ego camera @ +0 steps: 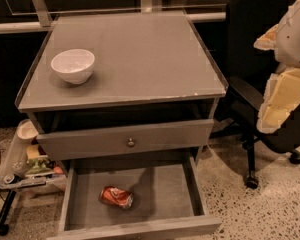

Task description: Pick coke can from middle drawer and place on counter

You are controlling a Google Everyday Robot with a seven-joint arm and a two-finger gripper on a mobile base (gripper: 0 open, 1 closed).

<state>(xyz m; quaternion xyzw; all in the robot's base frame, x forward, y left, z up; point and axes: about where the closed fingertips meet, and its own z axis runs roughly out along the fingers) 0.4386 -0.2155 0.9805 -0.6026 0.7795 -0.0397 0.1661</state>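
Observation:
The coke can (116, 197), red-orange with pale markings, lies on its side on the floor of the open middle drawer (140, 230), left of centre. The counter (150, 59) is the flat grey cabinet top above, with a chipped front right corner. My gripper (277, 101), white and cream-yellow, hangs at the right edge of the view. It is beside the cabinet well above counter height, far from the can and holding nothing.
A white bowl (73, 65) stands on the counter's left side. A shut drawer front with a round knob (130, 142) sits above the open drawer. A black office chair (250, 74) stands right of the cabinet, behind my gripper. A cluttered low cart (25, 166) stands at the left.

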